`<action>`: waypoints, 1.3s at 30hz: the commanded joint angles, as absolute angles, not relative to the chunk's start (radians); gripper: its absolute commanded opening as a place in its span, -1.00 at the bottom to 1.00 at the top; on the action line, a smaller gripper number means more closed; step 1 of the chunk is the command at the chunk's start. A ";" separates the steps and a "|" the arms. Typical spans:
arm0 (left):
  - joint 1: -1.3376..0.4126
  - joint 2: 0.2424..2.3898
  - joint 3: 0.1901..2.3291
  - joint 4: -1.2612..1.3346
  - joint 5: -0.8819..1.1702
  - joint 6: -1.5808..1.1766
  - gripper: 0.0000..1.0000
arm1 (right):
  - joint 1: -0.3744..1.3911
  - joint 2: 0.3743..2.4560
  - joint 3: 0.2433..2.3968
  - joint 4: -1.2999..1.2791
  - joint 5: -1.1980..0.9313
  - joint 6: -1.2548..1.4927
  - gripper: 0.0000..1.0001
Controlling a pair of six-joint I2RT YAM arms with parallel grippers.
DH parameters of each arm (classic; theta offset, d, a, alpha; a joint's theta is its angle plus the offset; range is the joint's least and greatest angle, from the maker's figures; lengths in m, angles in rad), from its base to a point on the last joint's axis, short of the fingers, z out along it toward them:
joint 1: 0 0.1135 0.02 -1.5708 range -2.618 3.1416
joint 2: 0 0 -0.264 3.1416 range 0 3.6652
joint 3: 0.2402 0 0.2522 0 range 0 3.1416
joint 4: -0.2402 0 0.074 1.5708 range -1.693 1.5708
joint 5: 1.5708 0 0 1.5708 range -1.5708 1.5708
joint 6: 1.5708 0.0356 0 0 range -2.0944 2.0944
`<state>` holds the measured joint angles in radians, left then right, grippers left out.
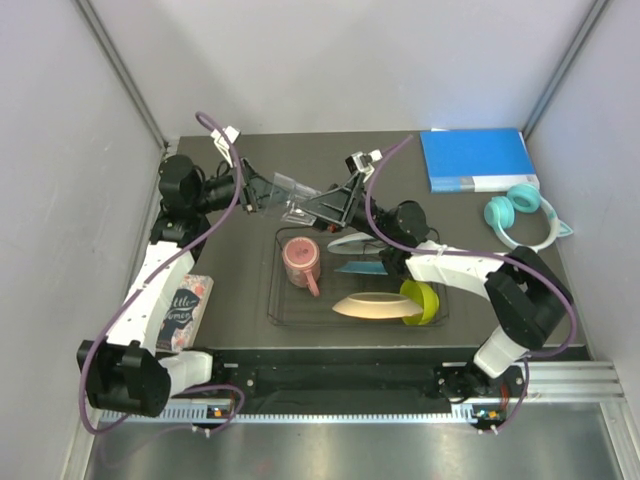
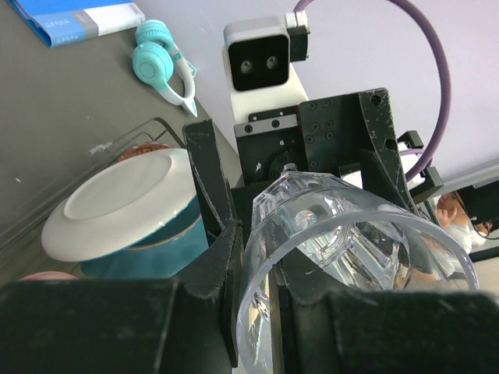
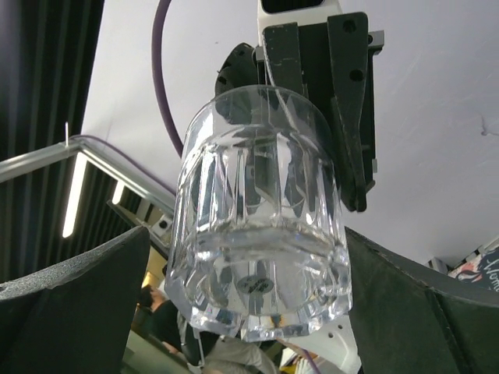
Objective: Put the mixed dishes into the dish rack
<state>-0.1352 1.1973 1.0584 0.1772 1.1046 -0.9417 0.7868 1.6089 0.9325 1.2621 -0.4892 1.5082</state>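
Near dish rack (image 1: pixel 272 300) rim, left claw (image 2: pixel 261 265) pinching glass (image 3: pixel 261 218)

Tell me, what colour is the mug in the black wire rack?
Pink-red. The pink-red mug with its handle shows best in the top external view.

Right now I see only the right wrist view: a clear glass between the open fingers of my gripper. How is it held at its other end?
Observer: The left gripper pinches the small clear glass by the wall of its rim.
Operator: Is the left part of the rack free?
Observer: No, the pink-red mug sits there in the dish rack.
Operator: And the right end?
Observer: The lime-green bowl is there.
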 commanded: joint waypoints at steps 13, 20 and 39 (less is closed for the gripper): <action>-0.152 1.152 1.017 0.080 1.089 -0.835 -0.59 | 0.796 1.602 1.026 1.654 -0.465 1.482 -1.00; -0.080 1.195 1.184 -0.334 1.029 -0.479 0.79 | 0.750 1.473 0.982 1.510 -0.560 1.413 -1.00; 0.321 1.200 1.204 -0.440 1.114 -0.263 0.91 | 1.104 1.477 1.668 -0.919 -0.005 0.209 -1.00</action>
